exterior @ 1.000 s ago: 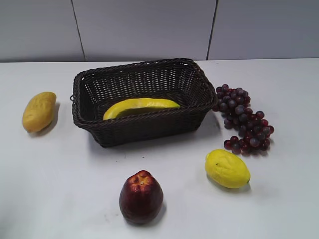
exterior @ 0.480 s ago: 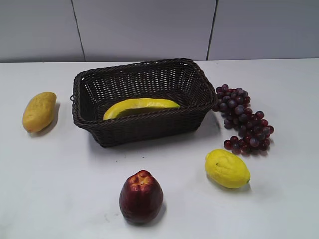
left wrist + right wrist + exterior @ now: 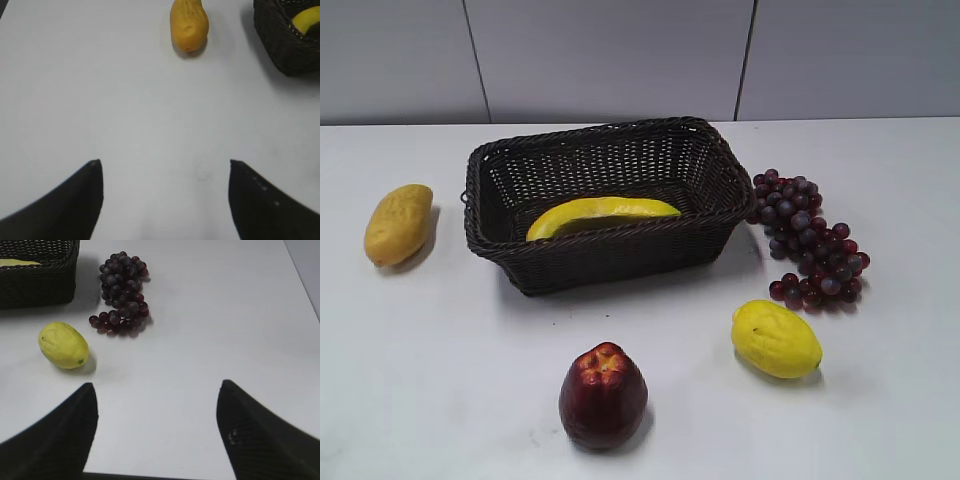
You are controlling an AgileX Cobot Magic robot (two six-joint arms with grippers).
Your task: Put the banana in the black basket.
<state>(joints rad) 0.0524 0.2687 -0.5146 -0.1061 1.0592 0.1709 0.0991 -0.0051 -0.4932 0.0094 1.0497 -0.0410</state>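
Note:
The yellow banana (image 3: pixel 603 214) lies inside the black basket (image 3: pixel 610 258) at the middle of the table. A bit of the banana (image 3: pixel 306 21) and the basket's corner (image 3: pixel 280 30) show at the top right of the left wrist view. The basket (image 3: pixel 37 282) with a sliver of banana (image 3: pixel 17 262) shows at the top left of the right wrist view. My left gripper (image 3: pixel 165 170) is open and empty over bare table. My right gripper (image 3: pixel 156 392) is open and empty over bare table. Neither gripper shows in the exterior view.
An orange-yellow oval fruit (image 3: pixel 398 224) lies left of the basket, also in the left wrist view (image 3: pixel 188 22). Dark red grapes (image 3: pixel 810 240) lie to its right, a lemon (image 3: pixel 775 339) and a dark red fruit (image 3: pixel 603 394) in front. Grapes (image 3: pixel 121 290) and lemon (image 3: pixel 63 345) show in the right wrist view.

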